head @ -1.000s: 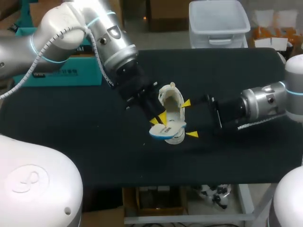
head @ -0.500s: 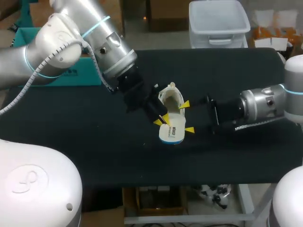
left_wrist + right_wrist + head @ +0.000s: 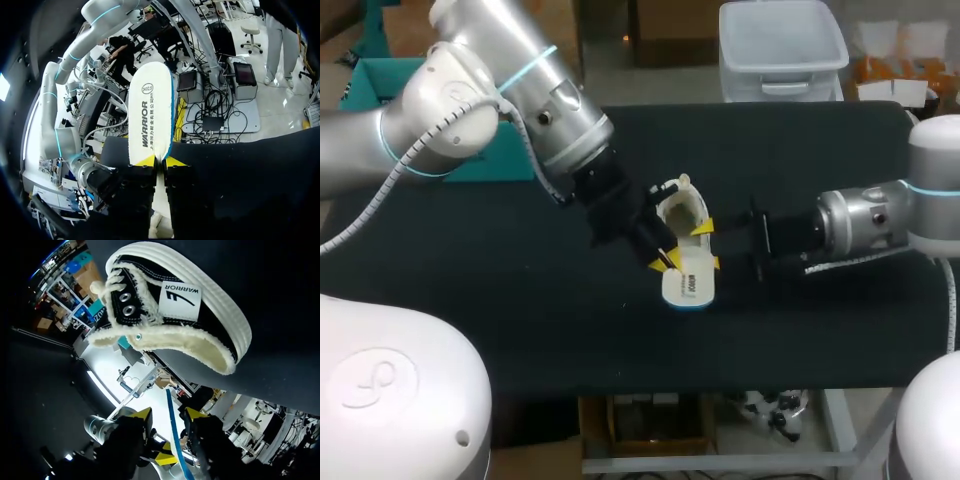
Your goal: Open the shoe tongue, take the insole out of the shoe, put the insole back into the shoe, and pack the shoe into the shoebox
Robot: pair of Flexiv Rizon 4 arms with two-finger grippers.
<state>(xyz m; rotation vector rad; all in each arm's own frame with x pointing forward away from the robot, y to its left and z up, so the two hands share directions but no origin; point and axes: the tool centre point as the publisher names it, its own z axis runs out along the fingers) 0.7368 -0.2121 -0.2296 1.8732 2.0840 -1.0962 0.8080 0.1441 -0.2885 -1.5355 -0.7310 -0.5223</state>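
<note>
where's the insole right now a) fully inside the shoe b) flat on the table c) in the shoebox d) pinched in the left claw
d: in the left wrist view, the left claw's yellow tips clamp the white insole from both sides.

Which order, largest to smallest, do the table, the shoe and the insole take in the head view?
1. table
2. shoe and insole: they look much alike, and the insole overlaps the shoe, so they are left unranked.

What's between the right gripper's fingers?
The insole, edge-on, apparently clear of the right gripper on both sides, shown in the right wrist view; the left gripper holds it.
</note>
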